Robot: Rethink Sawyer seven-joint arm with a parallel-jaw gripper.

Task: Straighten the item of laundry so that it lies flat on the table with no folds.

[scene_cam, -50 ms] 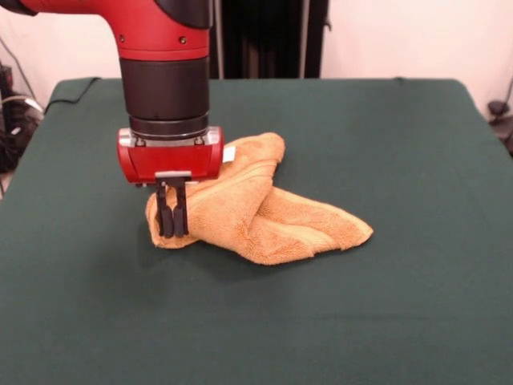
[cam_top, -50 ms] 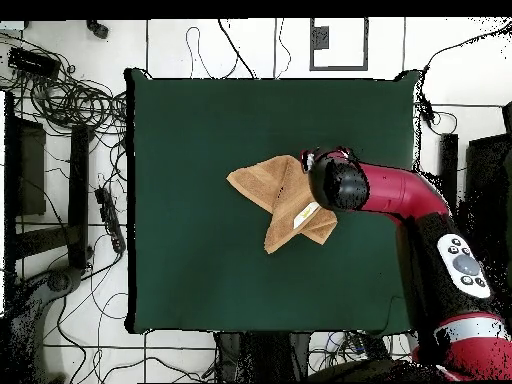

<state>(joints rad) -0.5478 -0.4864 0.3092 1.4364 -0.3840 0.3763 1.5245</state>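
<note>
Green table (scene_cam, -50 ms: pixel 385 321): front alone shows hand (scene_cam, -50 ms: pixel 172 215) pinching folded towel (scene_cam, -50 ms: pixel 264 216).

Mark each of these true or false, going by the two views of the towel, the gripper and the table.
1. The towel lies flat with no folds. False: it is folded over itself in layers.
2. The gripper is down at the towel's edge. True.
3. The gripper's fingers are spread wide. False: they stand close together.
4. The towel rests on the green table. True.
5. The towel hangs off the table's edge. False: it lies well inside.
</note>
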